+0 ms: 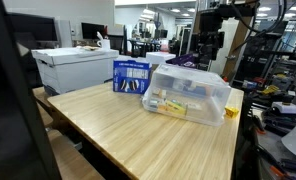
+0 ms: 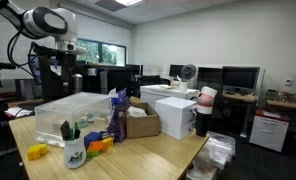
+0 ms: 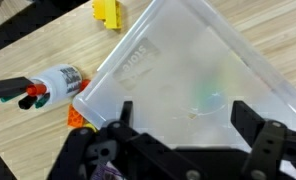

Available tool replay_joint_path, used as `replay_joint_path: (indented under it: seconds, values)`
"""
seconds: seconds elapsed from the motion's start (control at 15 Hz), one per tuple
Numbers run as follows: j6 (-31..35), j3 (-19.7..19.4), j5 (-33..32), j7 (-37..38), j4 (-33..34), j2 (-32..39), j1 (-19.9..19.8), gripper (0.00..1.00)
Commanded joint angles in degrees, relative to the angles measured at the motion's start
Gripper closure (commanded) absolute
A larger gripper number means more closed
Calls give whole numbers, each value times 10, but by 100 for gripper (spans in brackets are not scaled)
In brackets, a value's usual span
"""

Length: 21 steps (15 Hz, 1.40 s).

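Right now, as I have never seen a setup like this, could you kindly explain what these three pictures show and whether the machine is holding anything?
The machine is a single robot arm that ends in a two-fingered gripper. Two of the pictures come from cameras standing in the room, looking at the same wooden table from different spots. The third comes from a camera on the arm's wrist, looking down past the gripper. On the table are a clear plastic bin, a white cup of markers, a yellow block, a blue box and a cardboard box. The gripper hangs above the bin with its jaws open, holding nothing.
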Motion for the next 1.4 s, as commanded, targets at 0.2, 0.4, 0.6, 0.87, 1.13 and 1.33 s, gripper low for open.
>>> replay_joint_path:
  seconds: [0.2, 0.4, 0.6, 0.87, 1.13, 1.33]
  values:
    - [-50, 44, -37, -19, 65, 25, 35, 0]
    - [-74, 65, -59, -23, 104, 52, 52, 0]
    - [-108, 86, -89, -19, 152, 96, 68, 0]
    - [-174, 102, -132, -22, 229, 175, 94, 0]
    - [-221, 98, -169, -33, 301, 251, 123, 0]
    - [-245, 89, -195, -41, 348, 302, 146, 0]
